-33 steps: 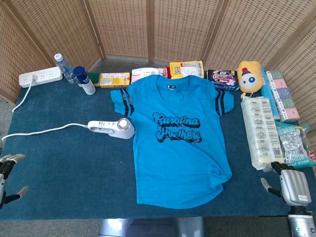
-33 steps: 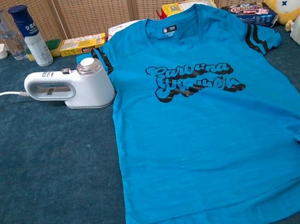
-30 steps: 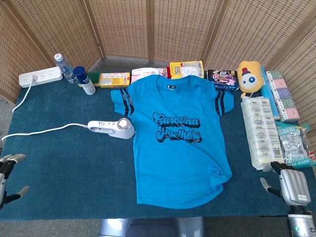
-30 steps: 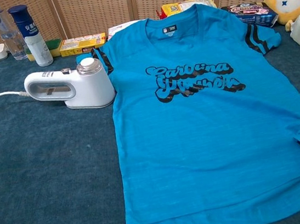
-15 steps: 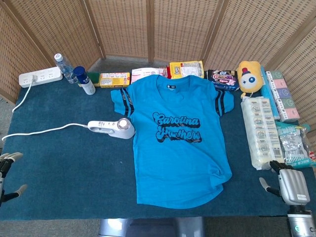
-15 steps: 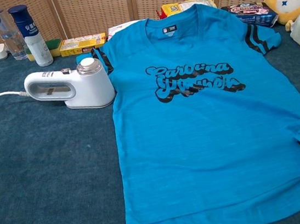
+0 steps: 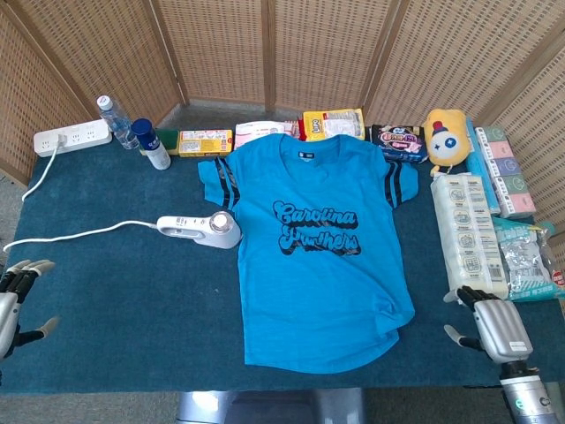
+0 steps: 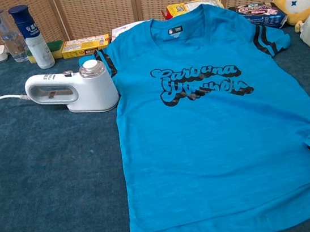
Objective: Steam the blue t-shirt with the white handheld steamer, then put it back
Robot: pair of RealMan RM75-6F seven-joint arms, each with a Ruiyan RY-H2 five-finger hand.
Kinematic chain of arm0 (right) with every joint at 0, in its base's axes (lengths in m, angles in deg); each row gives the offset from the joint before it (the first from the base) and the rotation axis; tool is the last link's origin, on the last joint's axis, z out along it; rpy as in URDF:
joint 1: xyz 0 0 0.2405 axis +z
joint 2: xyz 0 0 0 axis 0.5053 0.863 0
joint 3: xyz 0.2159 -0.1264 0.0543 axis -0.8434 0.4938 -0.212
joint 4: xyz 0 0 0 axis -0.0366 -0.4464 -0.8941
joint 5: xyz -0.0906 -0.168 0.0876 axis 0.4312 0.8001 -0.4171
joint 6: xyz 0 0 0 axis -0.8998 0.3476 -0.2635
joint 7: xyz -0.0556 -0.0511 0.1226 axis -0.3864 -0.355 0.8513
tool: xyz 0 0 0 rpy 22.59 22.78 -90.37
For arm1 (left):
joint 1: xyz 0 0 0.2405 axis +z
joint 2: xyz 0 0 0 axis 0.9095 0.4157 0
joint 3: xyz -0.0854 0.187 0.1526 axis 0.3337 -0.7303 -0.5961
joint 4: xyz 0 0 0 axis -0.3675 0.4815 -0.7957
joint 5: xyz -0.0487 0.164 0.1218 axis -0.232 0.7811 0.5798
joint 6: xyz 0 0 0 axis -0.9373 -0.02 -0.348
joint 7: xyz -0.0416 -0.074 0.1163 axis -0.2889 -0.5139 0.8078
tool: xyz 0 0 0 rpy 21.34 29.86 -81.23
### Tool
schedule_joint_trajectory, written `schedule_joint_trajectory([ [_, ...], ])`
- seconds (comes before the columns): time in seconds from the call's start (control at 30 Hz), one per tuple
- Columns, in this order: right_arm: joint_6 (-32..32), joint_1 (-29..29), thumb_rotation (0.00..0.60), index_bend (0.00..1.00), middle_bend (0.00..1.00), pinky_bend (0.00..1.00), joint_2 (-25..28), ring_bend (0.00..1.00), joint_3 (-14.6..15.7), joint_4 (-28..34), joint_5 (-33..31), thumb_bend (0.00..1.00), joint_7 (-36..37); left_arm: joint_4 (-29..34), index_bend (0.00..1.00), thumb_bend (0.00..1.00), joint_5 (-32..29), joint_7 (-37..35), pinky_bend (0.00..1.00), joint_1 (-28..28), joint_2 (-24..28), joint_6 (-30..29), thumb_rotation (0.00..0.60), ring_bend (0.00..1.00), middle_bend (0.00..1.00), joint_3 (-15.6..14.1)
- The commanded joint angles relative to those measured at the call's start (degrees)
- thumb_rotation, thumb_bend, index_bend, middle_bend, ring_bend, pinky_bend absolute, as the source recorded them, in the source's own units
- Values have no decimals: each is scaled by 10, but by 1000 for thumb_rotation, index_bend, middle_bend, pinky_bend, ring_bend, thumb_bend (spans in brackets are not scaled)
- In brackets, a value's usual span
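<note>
1. We see the steamer (image 7: 201, 229) lying on the worktop (image 7: 124, 291), touching the t-shirt's (image 7: 322, 256) left edge, long axis left-right.
2. Our left robot hand (image 7: 13, 291), near-left, is nearer; both it and the right robot hand (image 7: 494, 325) are spread, empty.

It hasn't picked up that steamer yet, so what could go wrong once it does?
The white handheld steamer lies right against the sleeve of the blue t-shirt, so a grab might snag or bunch the cloth. Its white cord trails across the table toward the left hand and could catch or drag. The tall clear bottle and blue-capped bottle behind might get knocked over.
</note>
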Motion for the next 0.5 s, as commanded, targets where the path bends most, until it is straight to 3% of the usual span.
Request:
schedule_joint_trajectory([
  [0.03,28,19,600,386,395,505,-2,434,6,9,13,258,-17,6,188,191,5,10,286,-13,-2,9,600,131,215,7],
  [0.5,140,88,600,356,319,412,-17,312,12,35,7,308,-80,39,188,191,-17,46,286,-61,16,51,600,131,215,35],
])
